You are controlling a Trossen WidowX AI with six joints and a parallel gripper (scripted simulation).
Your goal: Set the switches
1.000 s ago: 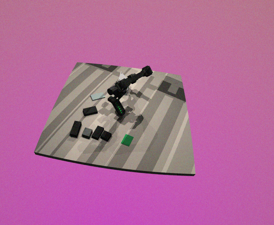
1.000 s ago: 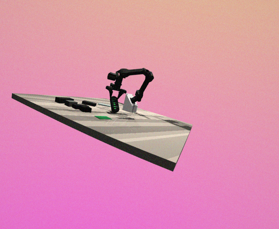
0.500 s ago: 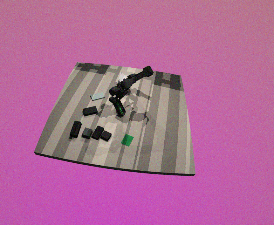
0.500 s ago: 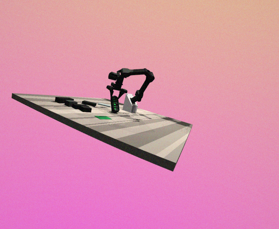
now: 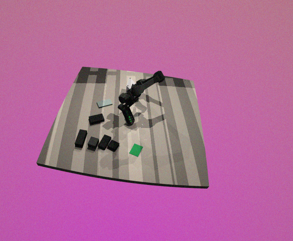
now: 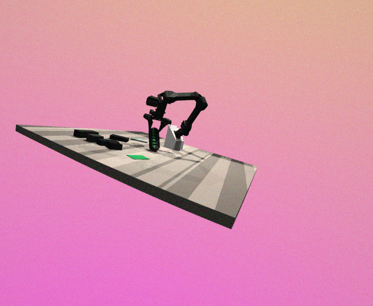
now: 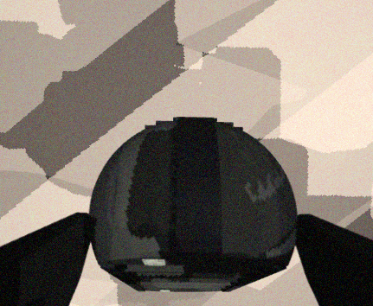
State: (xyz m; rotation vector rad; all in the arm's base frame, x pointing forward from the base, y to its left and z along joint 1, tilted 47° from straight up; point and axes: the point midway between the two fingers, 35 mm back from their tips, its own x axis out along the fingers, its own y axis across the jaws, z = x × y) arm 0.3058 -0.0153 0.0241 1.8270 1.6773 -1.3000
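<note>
The dark controller unit (image 5: 128, 116) (image 6: 154, 139) (image 7: 194, 186) stands on end, nearly upright, its lower rounded end at or just above the bench. Its switch face shows in the top and exterior views, with several green switch ends in a column. Single switch settings are too small to read. In the wrist view I look down on its rounded upper end. The label is hidden in all views. My gripper (image 6: 155, 129) (image 7: 193, 226) points down and is shut on the unit, one finger on each side near its upper end.
A black block (image 5: 96, 118) and a pale flat plate (image 5: 104, 103) (image 6: 139, 140) lie left of the unit in the top view. Several dark blocks, one a grey cube (image 5: 92, 143), stand nearer the front. A green square (image 5: 136, 150) (image 6: 137, 157) lies in front. A white wedge (image 6: 172, 139) stands by the arm's base.
</note>
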